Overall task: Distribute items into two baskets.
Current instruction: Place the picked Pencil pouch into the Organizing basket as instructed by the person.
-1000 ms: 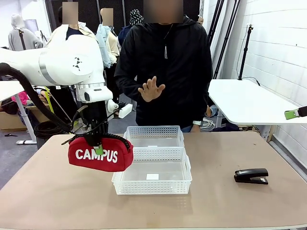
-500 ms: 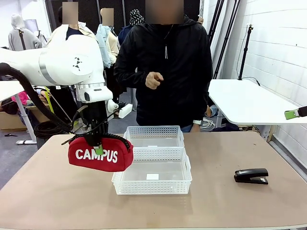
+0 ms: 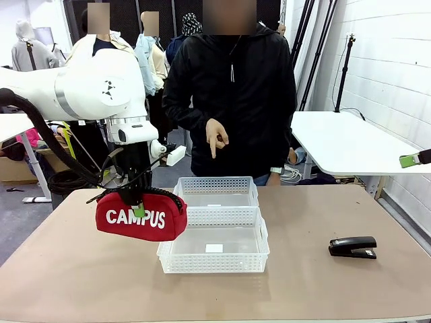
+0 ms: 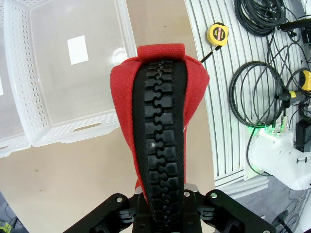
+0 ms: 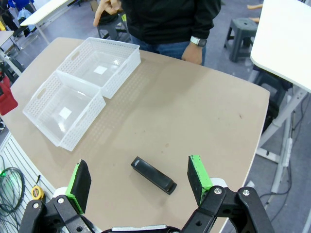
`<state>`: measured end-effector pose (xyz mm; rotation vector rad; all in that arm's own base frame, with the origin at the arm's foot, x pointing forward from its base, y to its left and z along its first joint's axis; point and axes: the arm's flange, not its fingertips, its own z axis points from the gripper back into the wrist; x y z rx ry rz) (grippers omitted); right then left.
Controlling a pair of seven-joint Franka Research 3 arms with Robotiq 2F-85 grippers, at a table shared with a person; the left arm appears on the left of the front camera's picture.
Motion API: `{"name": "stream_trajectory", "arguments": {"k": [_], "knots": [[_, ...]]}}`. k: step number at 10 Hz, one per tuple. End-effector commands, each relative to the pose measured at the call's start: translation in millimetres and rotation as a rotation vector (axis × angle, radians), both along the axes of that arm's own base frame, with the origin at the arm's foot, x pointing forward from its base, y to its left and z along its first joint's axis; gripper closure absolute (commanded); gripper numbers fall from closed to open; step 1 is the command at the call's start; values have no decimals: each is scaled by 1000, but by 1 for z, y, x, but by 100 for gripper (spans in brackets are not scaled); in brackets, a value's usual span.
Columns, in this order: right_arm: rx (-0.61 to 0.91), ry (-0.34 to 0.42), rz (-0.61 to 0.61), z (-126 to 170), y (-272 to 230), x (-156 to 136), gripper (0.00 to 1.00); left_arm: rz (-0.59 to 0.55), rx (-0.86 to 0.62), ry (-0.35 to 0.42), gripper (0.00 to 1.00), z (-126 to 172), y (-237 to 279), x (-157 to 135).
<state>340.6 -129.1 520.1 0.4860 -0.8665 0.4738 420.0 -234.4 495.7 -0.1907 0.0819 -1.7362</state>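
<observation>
the left end effector (image 3: 138,204) is pinching the soft red "campus" pouch (image 3: 143,219) by its zipper ridge (image 4: 160,141) (likely light, squashy) beside the nearer translucent white basket (image 3: 214,264); the right end effector (image 5: 139,176) is gaping wide.

In the front view the red pouch (image 3: 141,217) covers the left corner of the near basket (image 3: 214,264) and most of the left gripper (image 3: 138,210) pinching it, and the right gripper (image 3: 412,160) is cut off by the right edge. In the left wrist view the pouch hides the fingers that hold it, and the far basket (image 4: 6,141) runs off the left edge. In the right wrist view the pouch is cut by the left edge and the person's hand (image 5: 108,7) by the top.
</observation>
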Motion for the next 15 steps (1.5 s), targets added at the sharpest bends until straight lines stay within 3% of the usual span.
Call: {"name": "stream_trajectory", "arguments": {"k": [1, 8, 11, 15], "knots": [[25, -20, 12, -2, 0, 2, 0, 3, -1, -3, 100, 2, 0, 0], [25, -20, 12, -2, 0, 2, 0, 0, 0, 0, 100, 0, 0, 0], [25, -20, 12, -2, 0, 2, 0, 62, -22, -58, 100, 13, 3, 25], [25, -20, 12, -2, 0, 2, 0, 64, -28, -108, 100, 25, -7, 63]]}}
